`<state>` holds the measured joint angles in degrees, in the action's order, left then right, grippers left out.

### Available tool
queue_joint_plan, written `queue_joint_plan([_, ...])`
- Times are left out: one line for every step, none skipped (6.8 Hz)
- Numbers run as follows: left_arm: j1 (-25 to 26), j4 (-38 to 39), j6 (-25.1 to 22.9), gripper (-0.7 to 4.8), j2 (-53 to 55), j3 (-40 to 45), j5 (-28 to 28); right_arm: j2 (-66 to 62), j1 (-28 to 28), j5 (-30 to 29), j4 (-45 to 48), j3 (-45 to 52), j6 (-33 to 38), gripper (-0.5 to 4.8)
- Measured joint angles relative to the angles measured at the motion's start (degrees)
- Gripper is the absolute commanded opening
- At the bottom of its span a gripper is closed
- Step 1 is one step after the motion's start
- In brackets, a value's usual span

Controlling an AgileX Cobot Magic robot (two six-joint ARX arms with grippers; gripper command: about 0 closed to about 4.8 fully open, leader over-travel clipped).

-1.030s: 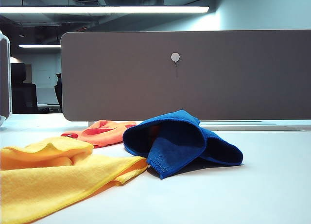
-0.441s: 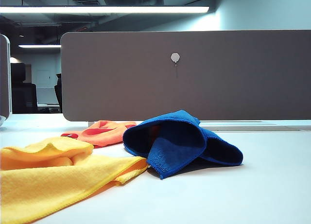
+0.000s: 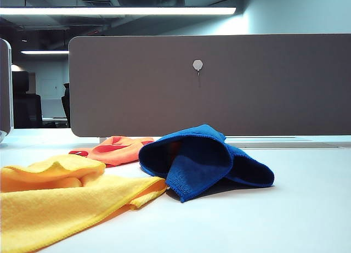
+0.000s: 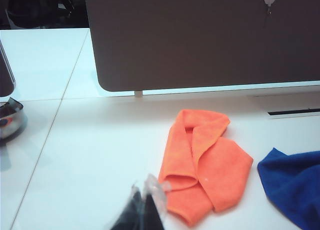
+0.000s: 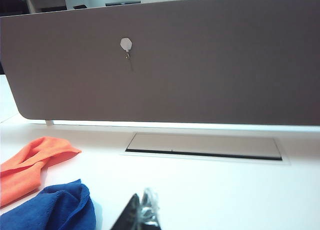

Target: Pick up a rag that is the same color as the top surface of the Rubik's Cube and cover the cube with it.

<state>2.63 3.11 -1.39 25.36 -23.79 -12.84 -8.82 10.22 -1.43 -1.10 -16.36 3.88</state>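
The deep blue rag (image 3: 204, 161) lies heaped in a tent-like mound at the middle of the table. The Rubik's Cube and its top surface are hidden. A dim reddish patch shows inside the rag's open fold, and I cannot tell what it is. My left gripper (image 4: 145, 191) hovers shut and empty over the white table, beside the orange cloth (image 4: 205, 165), with the rag's edge (image 4: 295, 187) off to one side. My right gripper (image 5: 142, 202) is shut and empty, high above the table, to the right of the rag (image 5: 55, 210). Neither gripper shows in the exterior view.
A yellow cloth (image 3: 55, 201) spreads over the table's front left. The orange cloth (image 3: 119, 149) lies behind it, left of the rag. A grey partition (image 3: 208, 83) walls off the back. A cable slot (image 5: 205, 146) sits at its foot. A dark metal object (image 4: 10, 121) stands at the table's left side.
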Motion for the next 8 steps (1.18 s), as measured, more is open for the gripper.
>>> queue_joint_plan([0.0,2.3,0.2,-0.06,-5.7,2.6,0.0,3.1,0.2,0.2,0.0,1.5,-1.6,-0.05])
queue_joint_plan([0.0,4.0,0.8,-0.05,-12.4,3.9,0.0,7.2,0.2,0.3,-0.1,3.3,-3.8,-0.05])
queue_joint_plan([0.0,16.6,1.0,-0.05,-25.2,4.3,0.0,8.6,0.1,8.8,4.2,12.2,-5.7,-0.05])
queue_joint_plan([0.0,17.4,1.0,-0.05,-25.2,4.3,0.0,8.6,0.1,9.7,6.0,13.3,-5.7,-0.05])
queue_joint_plan([0.0,17.7,2.1,-0.05,-25.2,4.3,0.0,8.6,0.0,12.4,10.5,15.2,-5.7,-0.04])
queue_joint_plan([0.0,17.7,2.8,-0.05,-25.2,4.3,0.0,8.6,-2.9,14.7,10.7,15.3,-5.7,-0.05])
queue_joint_plan([0.0,17.7,3.3,-0.05,-25.2,4.3,0.0,8.6,-6.6,13.8,10.8,15.9,-5.7,-0.05])
queue_joint_plan([0.0,17.7,3.5,-0.05,-25.2,4.3,-0.2,8.6,-13.4,5.6,10.1,16.0,-2.5,-0.05])
